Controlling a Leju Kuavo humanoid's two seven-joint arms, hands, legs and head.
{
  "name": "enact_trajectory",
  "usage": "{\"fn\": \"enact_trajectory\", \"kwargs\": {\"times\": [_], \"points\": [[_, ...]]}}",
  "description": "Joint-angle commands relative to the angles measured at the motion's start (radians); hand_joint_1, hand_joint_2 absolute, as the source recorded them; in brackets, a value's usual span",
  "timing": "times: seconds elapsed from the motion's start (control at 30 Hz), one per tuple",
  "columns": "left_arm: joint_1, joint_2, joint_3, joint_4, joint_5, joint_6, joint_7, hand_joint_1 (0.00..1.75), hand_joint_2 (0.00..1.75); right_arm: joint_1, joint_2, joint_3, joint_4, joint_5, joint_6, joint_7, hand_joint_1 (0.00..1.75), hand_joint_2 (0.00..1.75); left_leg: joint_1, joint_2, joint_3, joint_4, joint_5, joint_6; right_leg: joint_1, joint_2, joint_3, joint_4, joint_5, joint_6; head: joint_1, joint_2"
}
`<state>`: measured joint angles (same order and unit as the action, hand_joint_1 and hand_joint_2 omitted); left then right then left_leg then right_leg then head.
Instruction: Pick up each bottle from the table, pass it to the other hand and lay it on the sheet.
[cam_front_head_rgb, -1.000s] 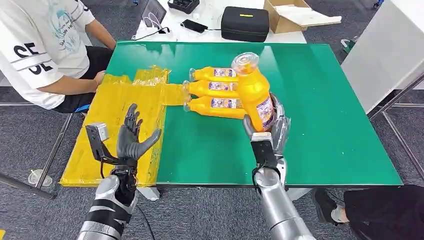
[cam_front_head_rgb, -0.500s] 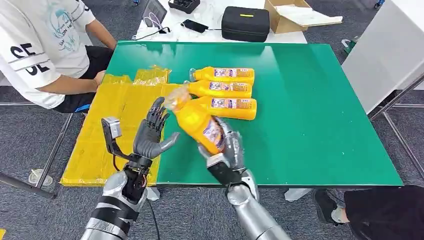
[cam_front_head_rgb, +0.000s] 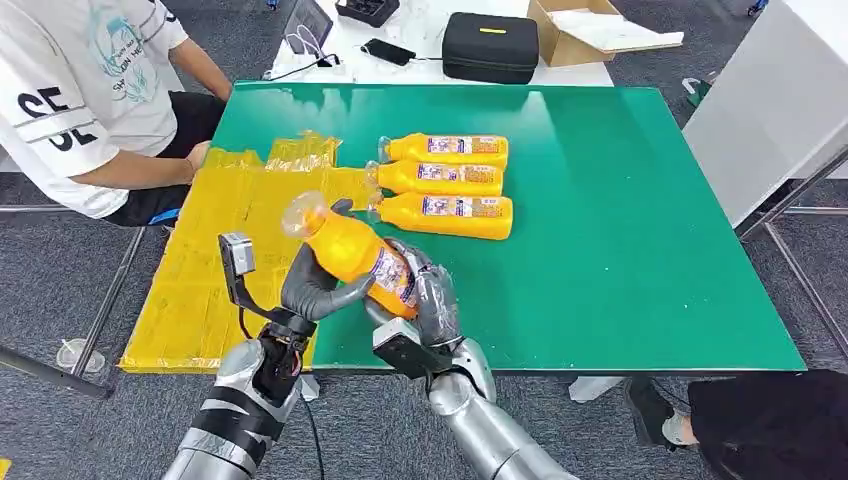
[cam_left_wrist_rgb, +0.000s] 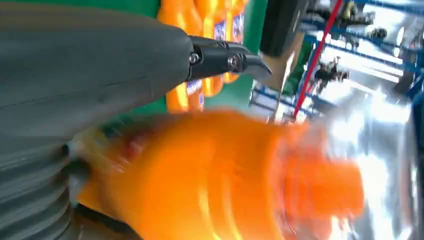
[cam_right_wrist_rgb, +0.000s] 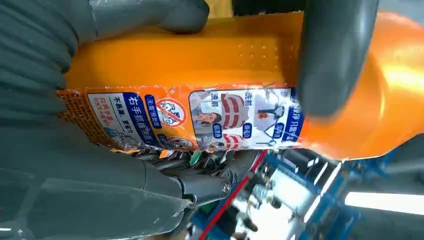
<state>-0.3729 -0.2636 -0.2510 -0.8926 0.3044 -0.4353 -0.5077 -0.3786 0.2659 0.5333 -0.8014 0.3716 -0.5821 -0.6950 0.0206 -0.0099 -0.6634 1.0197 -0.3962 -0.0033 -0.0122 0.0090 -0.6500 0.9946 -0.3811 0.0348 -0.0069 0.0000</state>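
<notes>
Bright, even indoor light — glare on the green table (cam_front_head_rgb: 640, 200); left wrist view's bottle (cam_left_wrist_rgb: 215, 180) smeared by blur

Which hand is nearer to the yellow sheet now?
Left. The left hand hangs over the yellow sheet's right edge; the right hand, gripping the bottle, is over the green table.
</notes>
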Motion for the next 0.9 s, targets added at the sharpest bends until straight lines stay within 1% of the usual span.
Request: {"fn": "enact_trajectory", "kwargs": {"times": [0.03, 0.07, 0.13, 0.17, 0.2, 0.23, 0.27, 0.3, 0.33, 0.37, 0.4, 0.43, 0.47, 0.5, 0.53, 0.57, 0.6, 0.63, 0.7, 0.77, 0.8, 0.87, 0.9], "points": [[-0.035, 0.031, -0.058, 0.071, 0.022, -0.071, 0.005, 0.00, 1.75, -0.047, 0.007, 0.035, 0.140, -0.019, 0.020, -0.003, 1.75, 1.75, 0.000, 0.000, 0.004, -0.001, -0.001, 0.001, 0.000, -0.001, 0.004, -0.001, -0.001, -0.001, 0.000, 0.000], [-0.032, 0.033, -0.063, 0.067, 0.019, -0.074, -0.001, 0.00, 1.75, -0.049, 0.008, 0.029, 0.147, -0.024, 0.020, -0.003, 1.75, 1.75, 0.000, 0.001, 0.007, -0.001, -0.002, 0.001, 0.000, -0.001, 0.007, -0.001, -0.002, -0.001, 0.000, 0.000], [-0.030, 0.034, -0.069, 0.063, 0.012, -0.072, -0.002, 0.00, 1.75, -0.052, 0.009, 0.028, 0.153, -0.025, 0.023, -0.003, 1.75, 1.75, 0.000, 0.001, 0.007, -0.001, -0.002, 0.001, 0.000, 0.000, 0.007, -0.001, -0.002, -0.001, 0.000, 0.000], [-0.030, 0.034, -0.069, 0.063, 0.012, -0.072, -0.002, 0.00, 1.75, -0.052, 0.009, 0.028, 0.153, -0.025, 0.023, -0.003, 1.75, 1.75, -0.001, 0.001, 0.004, -0.001, -0.001, 0.001, 0.000, 0.000, 0.004, -0.001, -0.001, -0.001, 0.000, 0.000], [-0.030, 0.034, -0.069, 0.063, 0.012, -0.072, -0.002, 0.00, 1.75, -0.052, 0.009, 0.028, 0.153, -0.025, 0.023, -0.003, 1.75, 1.75, 0.000, 0.002, 0.008, -0.001, -0.003, 0.001, 0.000, 0.000, 0.008, -0.001, -0.002, -0.002, 0.000, 0.000], [-0.030, 0.034, -0.069, 0.063, 0.012, -0.072, -0.002, 0.00, 1.75, -0.052, 0.009, 0.028, 0.153, -0.025, 0.023, -0.003, 1.75, 1.75, 0.000, 0.001, 0.004, -0.001, -0.001, 0.001, 0.000, 0.000, 0.004, -0.001, -0.001, -0.001, 0.000, 0.000], [-0.030, 0.034, -0.069, 0.063, 0.012, -0.072, -0.002, 0.00, 1.75, -0.052, 0.009, 0.028, 0.153, -0.025, 0.023, -0.003, 1.75, 1.75, 0.000, 0.001, 0.007, -0.001, -0.002, 0.001, 0.000, -0.001, 0.007, -0.001, -0.002, -0.002, 0.000, 0.000], [-0.031, 0.032, -0.072, 0.062, 0.008, -0.067, -0.002, 0.00, 1.75, -0.055, 0.011, 0.029, 0.159, -0.022, 0.027, -0.003, 1.75, 1.75, 0.000, 0.000, 0.004, -0.001, -0.001, 0.001, 0.000, -0.001, 0.005, -0.001, -0.001, -0.001, 0.000, 0.000], [-0.033, 0.033, -0.078, 0.060, -0.002, -0.059, -0.005, 0.00, 1.75, -0.057, 0.014, 0.032, 0.167, -0.017, 0.034, -0.003, 1.75, 1.75, 0.000, 0.001, 0.007, -0.001, -0.002, 0.001, 0.001, -0.001, 0.007, -0.001, -0.002, -0.002, 0.000, 0.000], [-0.034, 0.034, -0.081, 0.062, -0.006, -0.058, -0.004, 0.00, 1.75, -0.058, 0.016, 0.034, 0.172, -0.014, 0.036, -0.003, 1.75, 1.75, 0.000, 0.001, 0.005, -0.001, -0.002, 0.001, 0.000, 0.000, 0.005, 0.000, -0.002, -0.001, 0.000, 0.000], [-0.038, 0.036, -0.094, 0.069, -0.028, -0.042, -0.008, 0.00, 1.75, -0.060, 0.022, 0.036, 0.184, -0.005, 0.031, -0.003, 1.75, 1.75, 0.000, 0.001, 0.007, -0.001, -0.003, 0.001, 0.000, -0.001, 0.008, 0.000, -0.003, -0.002, 0.000, 0.000], [-0.042, 0.040, -0.109, 0.071, -0.058, -0.026, -0.020, 0.00, 1.75, -0.058, 0.025, 0.036, 0.183, -0.006, 0.034, -0.003, 1.75, 1.75, 0.000, 0.001, 0.006, 0.000, -0.002, 0.001, 0.000, -0.001, 0.006, 0.000, -0.002, -0.002, 0.000, 0.000], [-0.044, 0.040, -0.114, 0.077, -0.067, -0.022, -0.023, 0.09, 1.75, -0.056, 0.027, 0.038, 0.179, -0.009, 0.037, -0.003, 1.75, 1.75, 0.000, 0.001, 0.008, -0.001, -0.003, 0.001, 0.001, -0.001, 0.008, 0.000, -0.003, -0.002, 0.000, 0.000], [-0.045, 0.042, -0.117, 0.079, -0.072, -0.024, -0.025, 1.75, 1.75, -0.055, 0.028, 0.039, 0.179, -0.008, 0.036, -0.003, 1.75, 1.75, 0.000, 0.000, 0.004, -0.001, -0.001, 0.001, 0.000, -0.001, 0.004, 0.000, -0.002, -0.001, 0.000, 0.000], [-0.046, 0.047, -0.129, 0.088, -0.089, -0.024, -0.029, 1.75, 1.75, -0.056, 0.031, 0.042, 0.179, -0.009, 0.037, -0.003, 1.75, 1.75, 0.000, 0.001, 0.007, -0.001, -0.002, 0.001, 0.001, -0.001, 0.007, -0.001, -0.003, -0.002, 0.000, 0.000], [-0.047, 0.049, -0.136, 0.090, -0.101, -0.026, -0.040, 1.75, 1.75, -0.057, 0.032, 0.043, 0.179, -0.009, 0.036, -0.003, 1.75, 1.75, 0.000, 0.001, 0.005, -0.001, -0.002, 0.001, 0.000, 0.000, 0.005, -0.001, -0.002, -0.001, 0.000, 0.000], [-0.048, 0.050, -0.137, 0.094, -0.107, -0.023, -0.044, 1.75, 1.75, -0.058, 0.033, 0.044, 0.179, -0.009, 0.037, -0.003, 1.75, 1.75, 0.000, 0.001, 0.007, -0.001, -0.003, 0.001, 0.000, -0.001, 0.007, -0.001, -0.003, -0.002, 0.000, 0.000], [-0.048, 0.052, -0.141, 0.095, -0.126, -0.009, -0.052, 1.75, 1.75, -0.060, 0.036, 0.042, 0.183, -0.010, 0.037, -0.003, 1.75, 1.75, 0.000, 0.000, 0.003, -0.001, -0.001, 0.001, 0.000, -0.001, 0.003, 0.000, -0.001, -0.001, 0.000, 0.000], [-0.050, 0.052, -0.141, 0.101, -0.128, -0.017, -0.050, 1.75, 1.75, -0.062, 0.037, 0.042, 0.185, -0.009, 0.039, -0.003, 1.75, 1.75, 0.000, 0.001, 0.008, 0.000, -0.003, 0.001, 0.000, -0.001, 0.008, 0.000, -0.003, -0.002, 0.000, 0.000], [-0.051, 0.052, -0.140, 0.103, -0.129, -0.018, -0.048, 1.75, 1.75, -0.062, 0.037, 0.041, 0.185, -0.008, 0.040, -0.003, 1.75, 1.75, 0.000, 0.001, 0.002, -0.001, -0.001, 0.001, 0.000, 0.000, 0.002, -0.001, -0.001, -0.001, 0.000, 0.000], [-0.051, 0.052, -0.141, 0.104, -0.131, -0.020, -0.048, 1.75, 1.75, -0.062, 0.037, 0.042, 0.185, -0.008, 0.040, -0.003, 1.75, 1.75, 0.000, 0.001, 0.005, 0.000, -0.002, 0.001, 0.000, 0.000, 0.005, 0.000, -0.002, -0.001, 0.000, 0.000], [-0.053, 0.049, -0.136, 0.114, -0.122, -0.033, -0.044, 1.75, 1.75, -0.064, 0.037, 0.042, 0.187, -0.007, 0.043, -0.003, 1.75, 1.75, 0.000, 0.000, 0.003, 0.000, -0.001, 0.001, 0.000, -0.001, 0.003, 0.000, -0.001, -0.001, 0.000, 0.000], [-0.054, 0.047, -0.132, 0.118, -0.114, -0.044, -0.041, 1.75, 1.75, -0.064, 0.037, 0.041, 0.187, -0.007, 0.044, -0.003, 1.75, 1.75, 0.000, 0.001, 0.009, 0.000, -0.003, 0.001, 0.001, -0.001, 0.009, 0.000, -0.003, -0.002, 0.000, 0.000]]}}
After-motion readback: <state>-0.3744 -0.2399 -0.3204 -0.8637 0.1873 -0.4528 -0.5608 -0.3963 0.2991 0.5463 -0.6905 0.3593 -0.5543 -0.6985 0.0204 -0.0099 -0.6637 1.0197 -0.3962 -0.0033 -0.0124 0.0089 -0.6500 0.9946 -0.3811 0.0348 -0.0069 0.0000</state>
